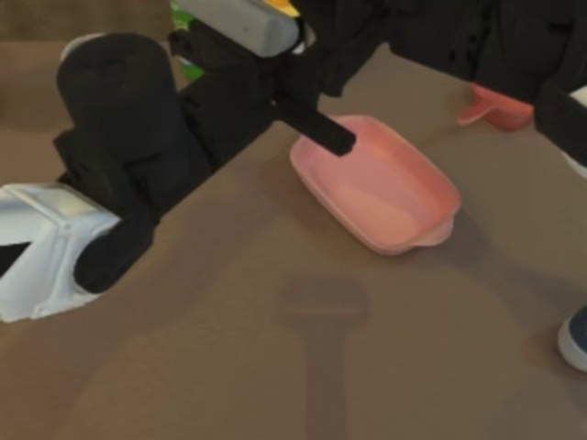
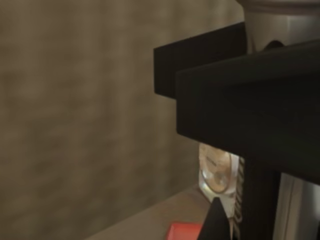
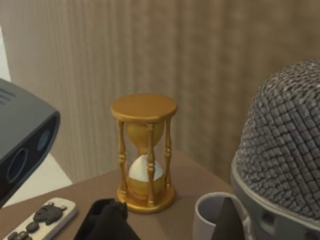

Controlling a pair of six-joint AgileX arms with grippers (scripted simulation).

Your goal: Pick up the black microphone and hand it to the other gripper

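The black microphone's silver-grey mesh head (image 3: 282, 150) fills one side of the right wrist view, held up in the air close to the camera; its handle is hidden there. My right gripper (image 3: 167, 220) is open, its two pointed fingertips (image 3: 227, 217) wide apart, with the head just outside one of them. In the left wrist view, one fingertip (image 2: 216, 220) of my left gripper (image 2: 235, 220) lies against a strip of mesh, and the all-black right arm's blocks (image 2: 250, 100) hang close above. Both arms meet at the top view's upper middle, where a black bar (image 1: 316, 124) juts over the tray.
A pink tray (image 1: 376, 183) lies right of centre, with a red-pink scoop (image 1: 495, 108) behind it and a dark blue thing (image 1: 576, 337) at the right edge. A gold hourglass (image 3: 145, 155), a grey mug (image 3: 212, 215) and a white remote (image 3: 42, 217) stand below the grippers.
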